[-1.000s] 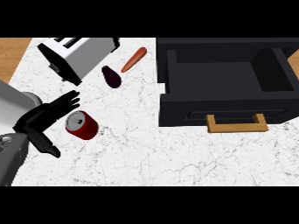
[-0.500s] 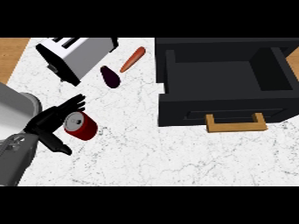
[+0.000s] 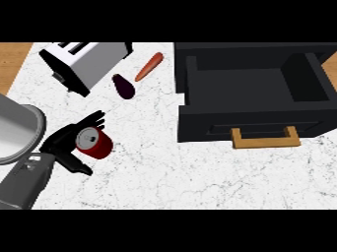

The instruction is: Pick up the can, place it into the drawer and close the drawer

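In the head view, the red can (image 3: 97, 143) is seen on the table (image 3: 200, 177), its lid facing up, beside the palm of the left hand (image 3: 64, 139). It is flanked, not yet clasped, by the spread fingers (image 3: 91, 120) and thumb. The open drawer (image 3: 244, 86) lies well to the right, bare table between.
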### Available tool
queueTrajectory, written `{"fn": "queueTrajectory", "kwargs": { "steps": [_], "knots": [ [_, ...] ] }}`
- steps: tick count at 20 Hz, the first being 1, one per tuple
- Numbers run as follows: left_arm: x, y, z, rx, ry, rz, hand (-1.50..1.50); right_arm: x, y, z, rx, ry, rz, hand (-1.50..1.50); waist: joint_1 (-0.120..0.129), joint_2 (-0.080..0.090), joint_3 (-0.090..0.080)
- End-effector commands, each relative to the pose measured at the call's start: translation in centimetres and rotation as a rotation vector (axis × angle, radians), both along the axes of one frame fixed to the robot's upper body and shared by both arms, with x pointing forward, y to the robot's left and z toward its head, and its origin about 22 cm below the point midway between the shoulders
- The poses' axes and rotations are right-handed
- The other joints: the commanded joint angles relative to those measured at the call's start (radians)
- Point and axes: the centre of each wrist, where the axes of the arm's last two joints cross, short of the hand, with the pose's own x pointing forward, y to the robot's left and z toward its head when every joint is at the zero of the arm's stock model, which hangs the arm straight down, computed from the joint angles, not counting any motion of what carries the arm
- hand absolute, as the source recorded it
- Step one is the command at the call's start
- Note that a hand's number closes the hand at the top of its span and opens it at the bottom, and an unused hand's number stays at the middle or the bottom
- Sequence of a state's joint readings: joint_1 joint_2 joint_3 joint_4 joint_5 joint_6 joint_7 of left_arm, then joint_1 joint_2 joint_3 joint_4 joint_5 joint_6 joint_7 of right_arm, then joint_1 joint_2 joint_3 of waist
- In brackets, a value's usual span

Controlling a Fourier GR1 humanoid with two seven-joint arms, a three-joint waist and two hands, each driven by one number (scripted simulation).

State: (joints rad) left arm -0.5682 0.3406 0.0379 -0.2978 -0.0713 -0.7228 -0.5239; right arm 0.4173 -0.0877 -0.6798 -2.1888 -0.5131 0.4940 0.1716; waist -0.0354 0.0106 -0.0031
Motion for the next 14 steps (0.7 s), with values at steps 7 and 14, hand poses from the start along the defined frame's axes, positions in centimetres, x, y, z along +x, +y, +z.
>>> {"fn": "queueTrajectory", "kwargs": {
  "steps": [7, 14],
  "knots": [
    [0.9, -2.7, -0.5, -0.221, 0.070, -0.161, 1.50, -0.9, -0.8, 0.1, 0.032, 0.000, 0.002, -1.50, -0.005, 0.000, 0.000],
    [1.2, -4.1, -0.1, -0.337, 0.040, -0.265, 1.50, -1.4, 1.1, -0.1, 0.034, 0.024, -0.047, -1.50, 0.031, -0.011, 0.002]
  ]
}}
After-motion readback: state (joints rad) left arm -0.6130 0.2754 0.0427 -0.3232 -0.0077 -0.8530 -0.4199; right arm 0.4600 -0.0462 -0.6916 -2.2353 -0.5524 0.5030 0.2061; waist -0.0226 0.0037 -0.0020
